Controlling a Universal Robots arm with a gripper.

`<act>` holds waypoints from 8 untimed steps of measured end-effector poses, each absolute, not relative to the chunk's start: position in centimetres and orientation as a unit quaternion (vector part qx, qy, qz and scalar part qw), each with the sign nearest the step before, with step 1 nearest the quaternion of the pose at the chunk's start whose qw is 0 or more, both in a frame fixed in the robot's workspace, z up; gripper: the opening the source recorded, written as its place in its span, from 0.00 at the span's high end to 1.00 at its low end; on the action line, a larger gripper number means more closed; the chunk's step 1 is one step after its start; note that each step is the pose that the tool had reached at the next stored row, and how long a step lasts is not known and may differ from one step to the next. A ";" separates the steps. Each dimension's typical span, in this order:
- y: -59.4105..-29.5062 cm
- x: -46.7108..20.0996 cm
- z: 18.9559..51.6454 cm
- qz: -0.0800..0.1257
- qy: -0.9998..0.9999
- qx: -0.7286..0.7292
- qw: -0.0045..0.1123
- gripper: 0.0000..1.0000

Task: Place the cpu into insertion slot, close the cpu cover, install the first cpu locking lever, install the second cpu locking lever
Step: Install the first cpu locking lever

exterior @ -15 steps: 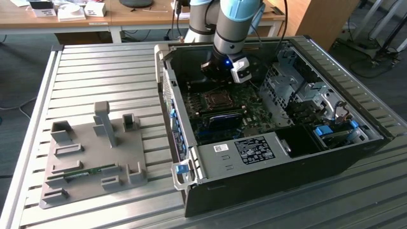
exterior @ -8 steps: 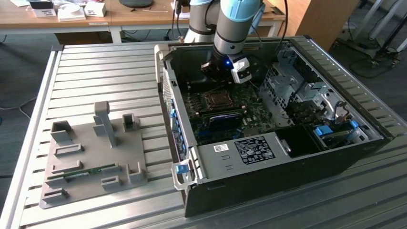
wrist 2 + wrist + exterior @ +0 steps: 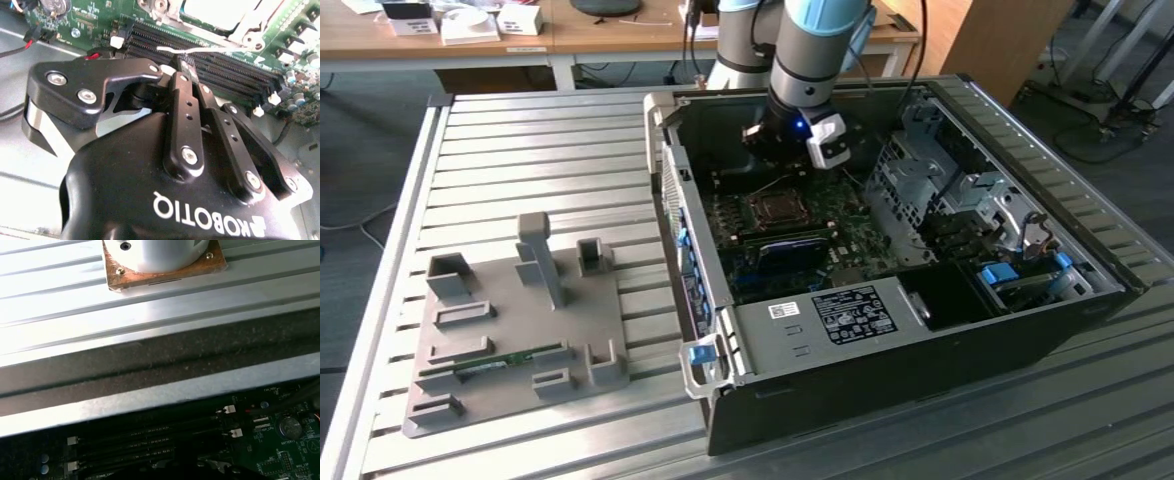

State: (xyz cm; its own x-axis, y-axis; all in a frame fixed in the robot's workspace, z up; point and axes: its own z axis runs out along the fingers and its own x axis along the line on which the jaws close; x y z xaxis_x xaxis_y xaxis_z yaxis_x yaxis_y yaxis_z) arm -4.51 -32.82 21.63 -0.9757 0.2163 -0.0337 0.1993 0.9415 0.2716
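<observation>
1. Here, the jaws of the gripper (image 3: 186,65) are drawn together to a narrow tip, which suits a thin wire. The tip sits at the lever (image 3: 167,49), though it does not pinch the lever.
2. Just beyond the lever, across the memory slots (image 3: 225,70), the cpu (image 3: 217,10) lies flat in the slot (image 3: 751,207). Its pale top is framed by the cover (image 3: 252,27), which appears to be down, so the chip is held ready for locking.
3. The exterior view adds the setting. The case (image 3: 881,390) lies open side up on the table (image 3: 534,150), so the arm reaches the board from above. A grey fixture (image 3: 494,330) stands well apart from the case.
4. The first wrist view looks the other way, over the case wall (image 3: 175,390) to the table slats.
</observation>
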 end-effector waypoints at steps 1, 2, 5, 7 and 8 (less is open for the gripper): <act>-32.8 -4.5 21.8 0.134 0.985 0.106 0.032 0.89; -32.8 -4.5 21.8 0.134 0.985 0.106 0.032 0.89; -32.8 -4.5 21.8 0.135 0.985 0.106 0.032 0.89; -32.8 -4.6 21.8 0.134 0.985 0.106 0.032 0.89; -32.8 -4.7 21.8 0.134 0.985 0.106 0.032 0.89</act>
